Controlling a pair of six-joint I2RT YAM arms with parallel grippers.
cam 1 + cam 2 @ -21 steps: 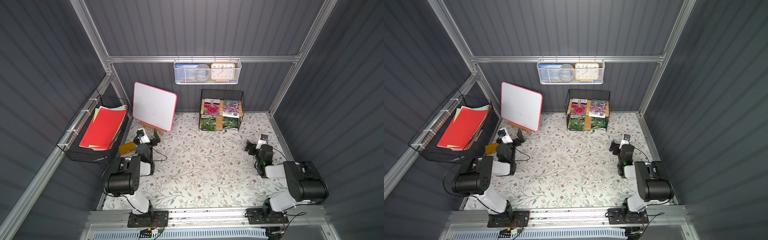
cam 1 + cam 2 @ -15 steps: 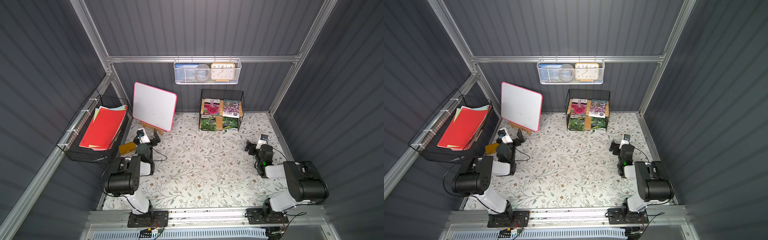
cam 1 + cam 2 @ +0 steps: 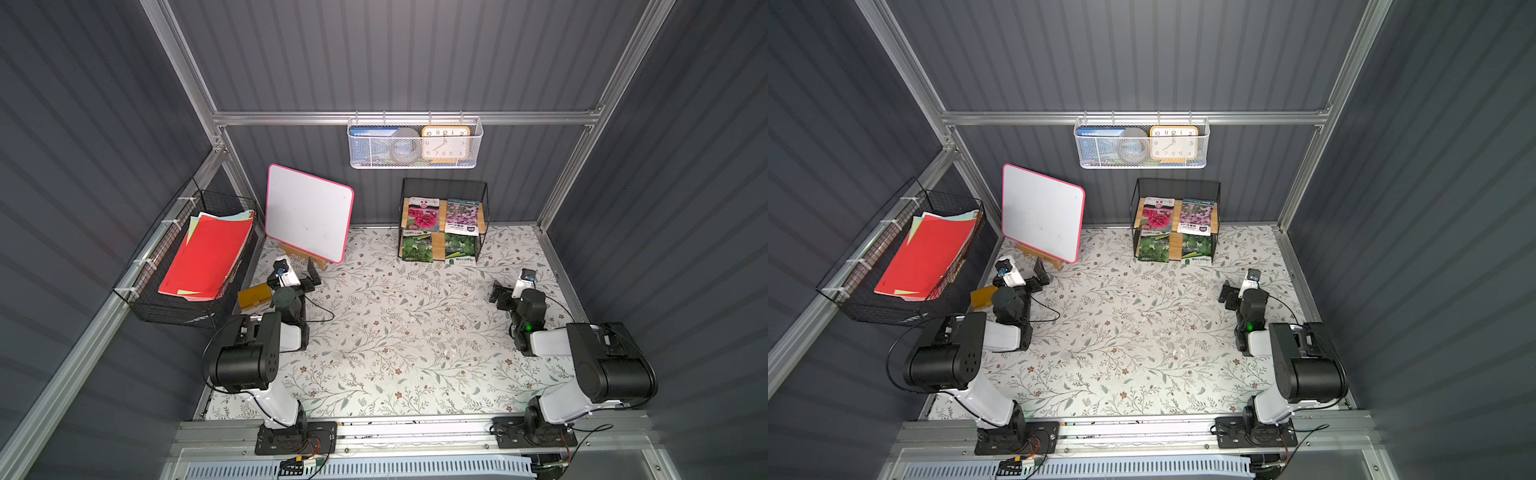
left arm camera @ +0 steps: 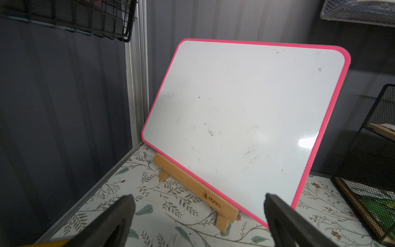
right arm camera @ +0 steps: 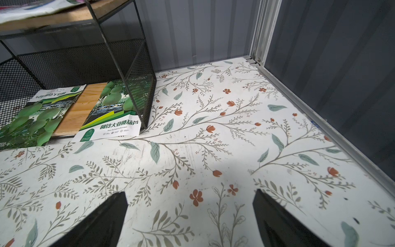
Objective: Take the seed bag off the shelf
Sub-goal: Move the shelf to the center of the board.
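The shelf, a black wire rack with two wooden boards, stands against the back wall in both top views. Several seed bags lie on it: a red-flower bag and a pink-flower bag on top, two green ones below. In the right wrist view one green seed bag overhangs the front of the lower board. My left gripper is held up at the left, open and empty, facing the whiteboard. Open and empty too, my right gripper sits at the right, a stretch of floor in front of the shelf.
A pink-framed whiteboard leans on a wooden easel left of the shelf. The left wall carries a black wire basket of red papers. A white mesh basket with a clock hangs above the shelf. A yellow-brown block lies beside the left arm.
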